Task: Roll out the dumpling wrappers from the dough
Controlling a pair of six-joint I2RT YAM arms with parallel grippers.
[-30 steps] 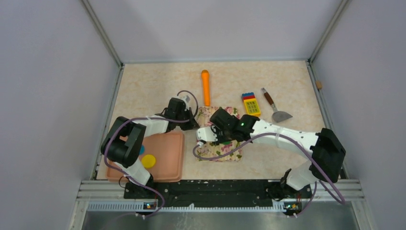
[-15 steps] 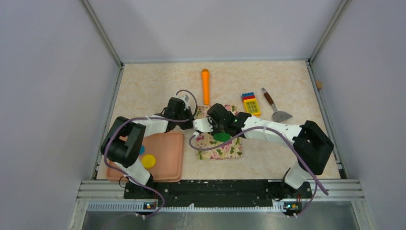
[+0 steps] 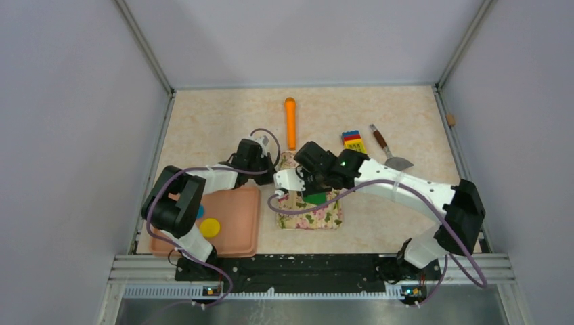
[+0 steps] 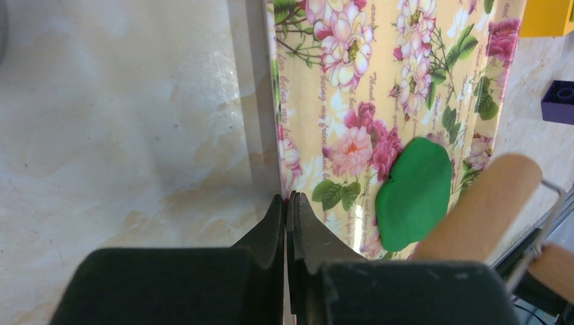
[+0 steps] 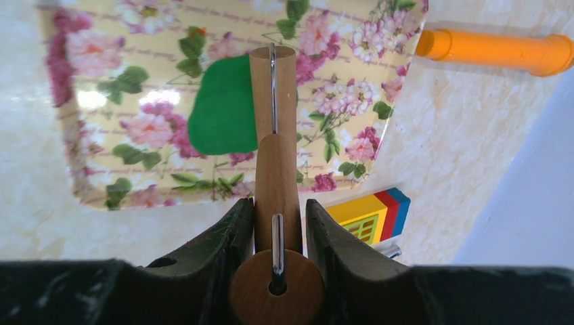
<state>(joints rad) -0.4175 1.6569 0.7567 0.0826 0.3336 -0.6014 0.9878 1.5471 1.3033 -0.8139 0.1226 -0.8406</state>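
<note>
The dough (image 3: 314, 198), a flattened dark green oval, lies on the floral mat (image 3: 318, 217). My right gripper (image 3: 296, 183) is shut on the handle of a wooden roller (image 5: 273, 88), whose barrel is held above the dough's (image 5: 222, 108) right edge in the right wrist view. My left gripper (image 3: 273, 175) is shut on the mat's left edge (image 4: 279, 135), with the dough (image 4: 414, 193) to its right. A yellow wrapper (image 3: 210, 227) and a partly hidden blue wrapper (image 3: 200, 211) lie on the pink tray (image 3: 237, 217).
An orange rolling pin (image 3: 290, 123) lies beyond the mat. A coloured toy block (image 3: 354, 143) and a metal spatula (image 3: 390, 154) lie to the right. The left arm reaches over the tray. Grey walls enclose the table.
My right gripper has raised the roller a little higher over the mat. The left gripper has stayed at the mat's edge.
</note>
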